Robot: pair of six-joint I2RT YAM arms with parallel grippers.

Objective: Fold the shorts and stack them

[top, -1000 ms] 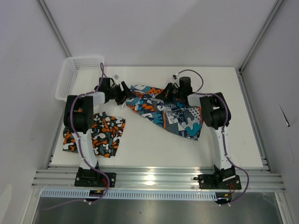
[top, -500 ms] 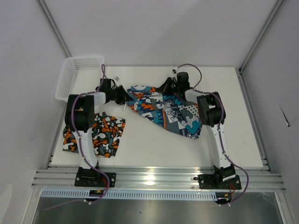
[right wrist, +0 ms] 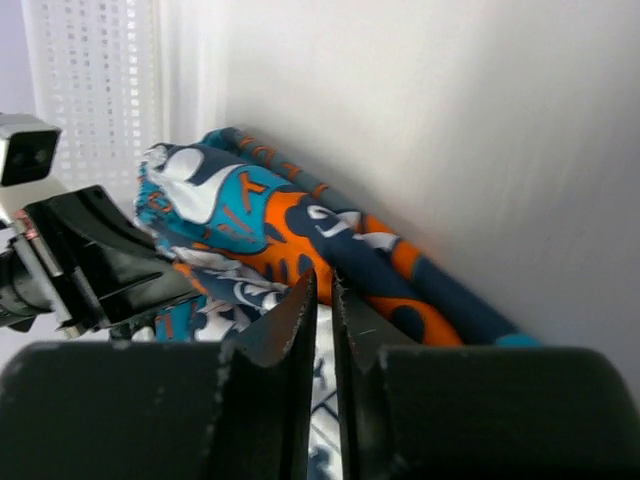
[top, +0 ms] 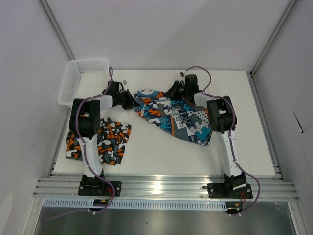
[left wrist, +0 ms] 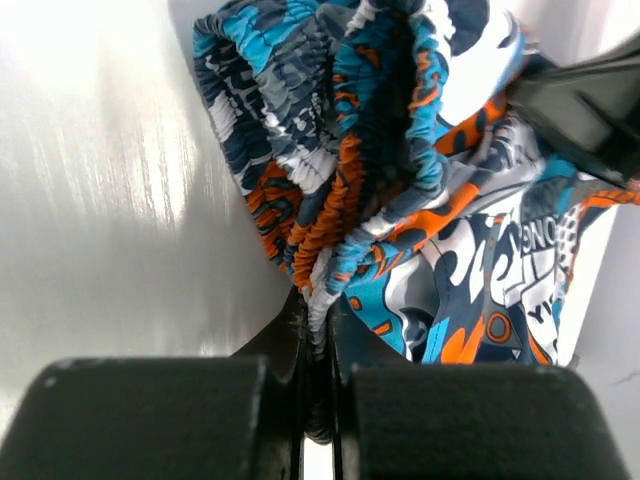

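Left gripper [left wrist: 318,325] pinches graphic shorts [top: 171,115] on white table [top: 161,152].

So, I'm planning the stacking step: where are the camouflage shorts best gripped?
Probably the camouflage shorts' right edge, approached from the right side: they lie flat and folded, that edge lies exposed, and the left arm overhangs their left half.

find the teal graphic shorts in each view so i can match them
Top external: teal shorts mid-table, between the two wrists.
Left wrist: filling centre and right, waistband pinched in the left gripper.
Right wrist: left of centre, beyond the fingertips.
Shared landmark: the left gripper, at the shorts' end in all three.
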